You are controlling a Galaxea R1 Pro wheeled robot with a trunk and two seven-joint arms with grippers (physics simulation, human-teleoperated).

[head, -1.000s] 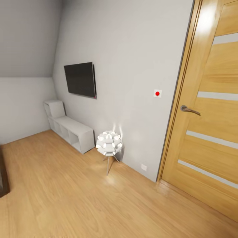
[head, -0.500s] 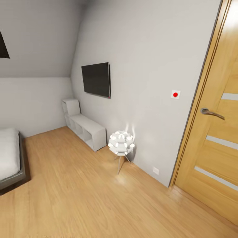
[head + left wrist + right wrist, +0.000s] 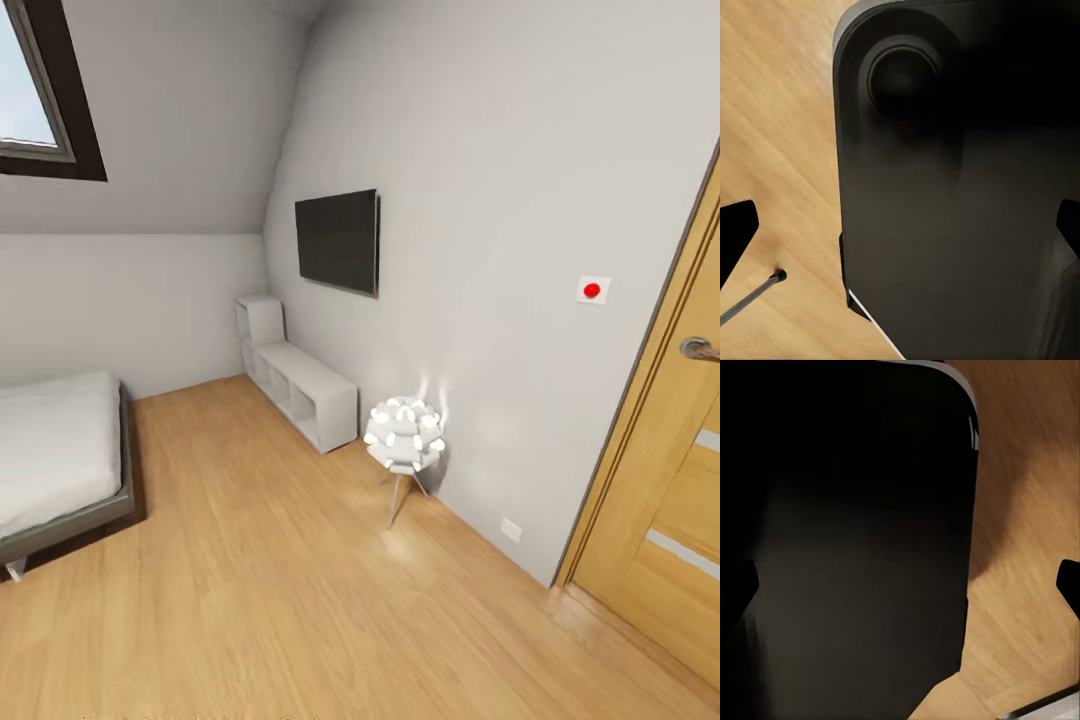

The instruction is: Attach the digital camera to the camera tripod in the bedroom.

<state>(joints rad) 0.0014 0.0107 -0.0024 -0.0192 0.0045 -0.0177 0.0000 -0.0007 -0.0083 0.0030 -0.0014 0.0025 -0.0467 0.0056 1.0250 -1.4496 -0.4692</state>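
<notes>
Grey-walled attic bedroom (image 3: 480,150), white ball lamp (image 3: 404,437) at 1 o'clock, no camera or tripod spotted yet, so can't judge bearing or nearer arm; both grippers are open.

The bedroom (image 3: 250,600) is an attic room with pale grey walls and a warm wood floor. A sloped ceiling comes down on the far side and carries a dark-framed skylight. A white bed on a dark frame stands against the far low wall. A black TV hangs on the long wall, and an oak door with pale horizontal strips stands at that wall's near end.
</notes>
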